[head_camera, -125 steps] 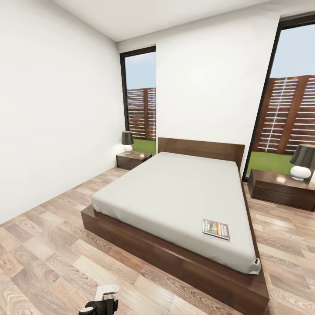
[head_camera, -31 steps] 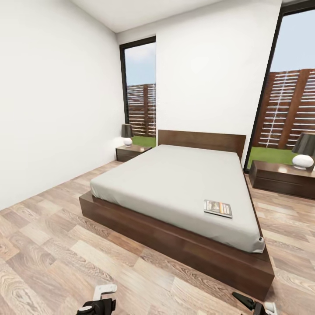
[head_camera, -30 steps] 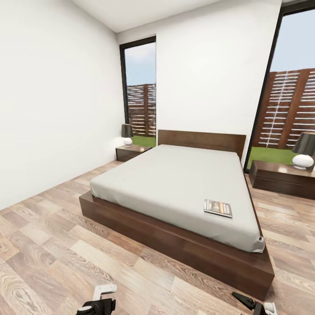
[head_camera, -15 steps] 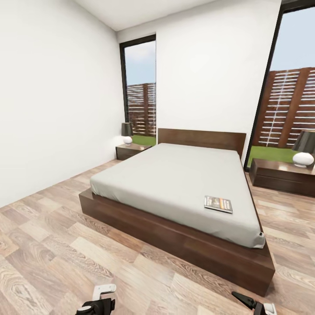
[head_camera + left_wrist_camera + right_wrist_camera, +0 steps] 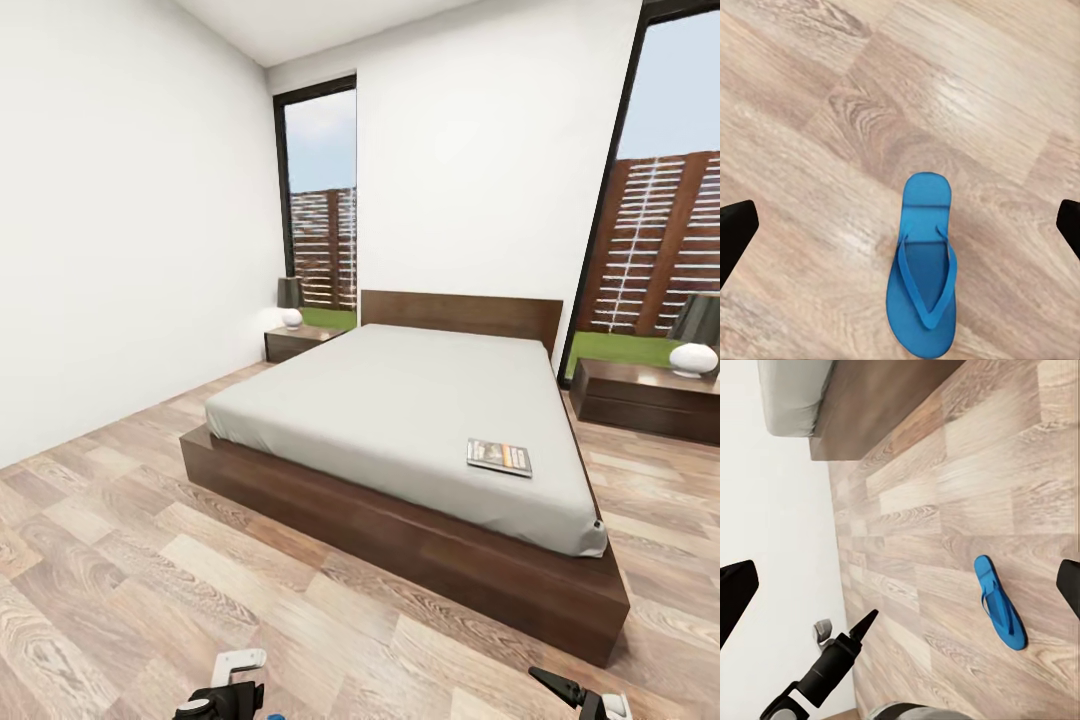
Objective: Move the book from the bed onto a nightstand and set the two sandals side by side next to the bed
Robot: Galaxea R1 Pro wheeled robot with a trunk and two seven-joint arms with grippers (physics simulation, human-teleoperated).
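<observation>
The bedroom's white walls [image 5: 130,230] and wood-plank floor [image 5: 110,560] are surrounding the bed [image 5: 400,420], which is standing between two nightstands [image 5: 640,398], with the book [image 5: 499,457] lying flat near the mattress's foot corner. A sandal [image 5: 924,270] is lying on the planks below the left gripper [image 5: 900,225], whose jaws are standing wide apart and holding nothing; the right gripper [image 5: 900,585] is likewise spread and empty. I judge a careless descent is risking pushing the thin sandal along the smooth floor.
</observation>
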